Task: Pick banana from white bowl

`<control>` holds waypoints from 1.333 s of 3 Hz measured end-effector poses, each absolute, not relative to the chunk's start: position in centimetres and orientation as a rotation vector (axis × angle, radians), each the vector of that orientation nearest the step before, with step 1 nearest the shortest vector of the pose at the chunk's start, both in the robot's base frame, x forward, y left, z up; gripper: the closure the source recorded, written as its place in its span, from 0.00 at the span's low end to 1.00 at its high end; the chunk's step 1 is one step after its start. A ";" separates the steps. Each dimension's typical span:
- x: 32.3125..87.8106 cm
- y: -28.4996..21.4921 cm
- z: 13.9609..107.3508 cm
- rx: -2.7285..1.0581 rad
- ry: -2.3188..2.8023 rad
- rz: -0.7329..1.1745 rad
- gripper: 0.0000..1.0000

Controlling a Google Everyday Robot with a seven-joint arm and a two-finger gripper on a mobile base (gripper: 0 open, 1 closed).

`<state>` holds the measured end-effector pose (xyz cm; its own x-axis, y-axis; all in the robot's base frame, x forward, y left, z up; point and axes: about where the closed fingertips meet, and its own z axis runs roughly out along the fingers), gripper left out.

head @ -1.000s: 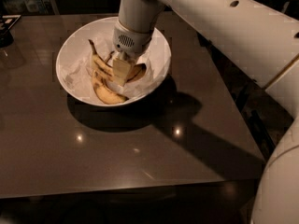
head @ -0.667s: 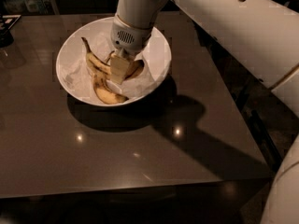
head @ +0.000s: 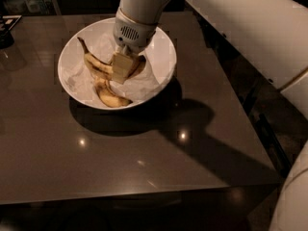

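The white bowl stands on the dark table, lined with crumpled white paper. My gripper reaches down into it from above and is shut on the middle of the banana. This is the slim, brown-streaked one. Its dark stem points up and to the left, and its browned tip shows to the right of the fingers. The banana seems to hang just above the paper. A broader, paler banana lies at the front of the bowl, below the gripper.
The brown table has its front edge near the bottom and its right edge next to my white arm. A dark object sits at the far left. The bowl casts a shadow to the right.
The banana's stem end has swung left and upward while the gripper stays closed on its middle. The gripper has shifted slightly up. The paler banana has not moved.
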<state>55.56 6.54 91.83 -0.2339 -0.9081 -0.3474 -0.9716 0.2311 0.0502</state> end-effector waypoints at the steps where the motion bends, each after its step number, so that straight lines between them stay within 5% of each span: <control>1: 55.5 6.7 92.0 -1.783 2.243 0.383 1.00; 4: 51.8 7.5 95.1 -1.807 2.106 0.367 1.00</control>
